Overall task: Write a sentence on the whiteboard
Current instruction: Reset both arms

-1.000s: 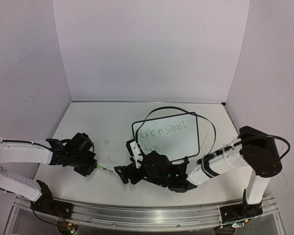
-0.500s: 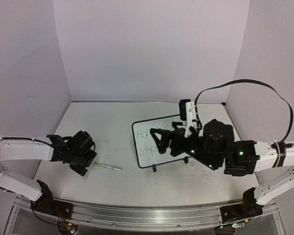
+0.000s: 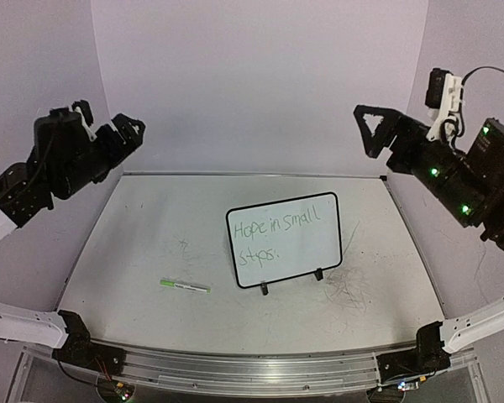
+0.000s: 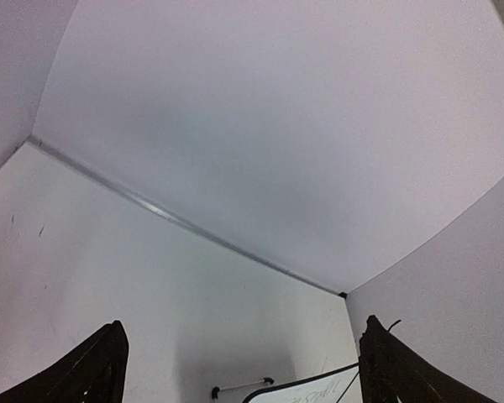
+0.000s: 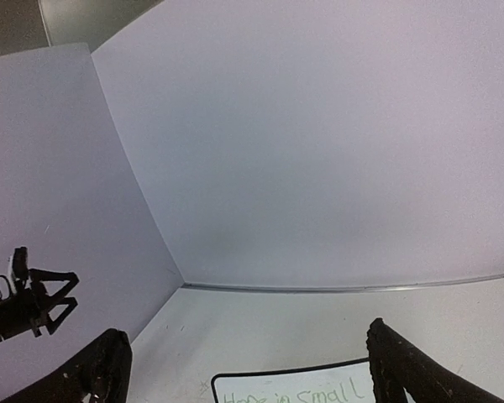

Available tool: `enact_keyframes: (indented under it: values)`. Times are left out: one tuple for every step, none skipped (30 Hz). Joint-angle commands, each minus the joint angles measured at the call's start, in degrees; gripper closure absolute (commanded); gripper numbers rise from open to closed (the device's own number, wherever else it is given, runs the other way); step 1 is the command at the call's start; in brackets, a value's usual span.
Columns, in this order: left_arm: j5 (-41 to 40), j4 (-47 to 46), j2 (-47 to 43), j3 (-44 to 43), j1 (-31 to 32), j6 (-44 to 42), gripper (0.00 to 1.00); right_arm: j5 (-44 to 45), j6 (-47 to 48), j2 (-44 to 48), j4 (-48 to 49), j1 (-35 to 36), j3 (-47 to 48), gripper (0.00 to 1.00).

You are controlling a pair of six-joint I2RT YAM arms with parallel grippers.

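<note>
The bench [image 3: 143, 218] is a pale, scuffed surface filling the lower middle of the top view, closed in by plain walls at the back and both sides. Right of centre, the whiteboard [image 3: 302, 256] stands on it on two small black feet [image 3: 265, 290], with the sentence [image 3: 277, 227] in green across its upper half. Lower left of the board and apart from it, a green-and-white marker [image 3: 185, 286] lies flat. Dark scribble marks [image 3: 350, 290] stain the bench just right of the board.
</note>
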State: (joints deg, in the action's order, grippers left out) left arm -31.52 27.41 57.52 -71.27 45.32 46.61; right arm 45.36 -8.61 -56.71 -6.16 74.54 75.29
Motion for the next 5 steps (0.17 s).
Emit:
enact_keyframes:
  values:
    - [3.54, -6.52, -2.55, -6.75, -0.21, -20.87, 0.02, 4.82, 6.21, -1.17, -0.43, -0.08, 6.30, 0.02]
    - [4.29, -6.89, -2.63, -7.80, -0.23, -22.24, 0.02, 5.40, 6.87, -1.33, -0.16, -0.08, 6.69, 0.02]
    - [4.99, -7.06, -2.66, -8.63, -0.23, -23.51, 0.02, 5.75, 7.39, -1.17, 0.39, -0.10, 6.53, 0.02]
    - [5.75, -7.12, -2.66, -9.65, -0.23, -24.83, 0.01, 5.99, 8.02, -0.54, 2.31, -0.10, 4.90, 0.02]
    - [6.41, -7.05, -2.66, -10.52, -0.21, -25.80, 0.01, 7.12, 8.13, -0.19, 3.81, -0.06, 4.16, 0.02]
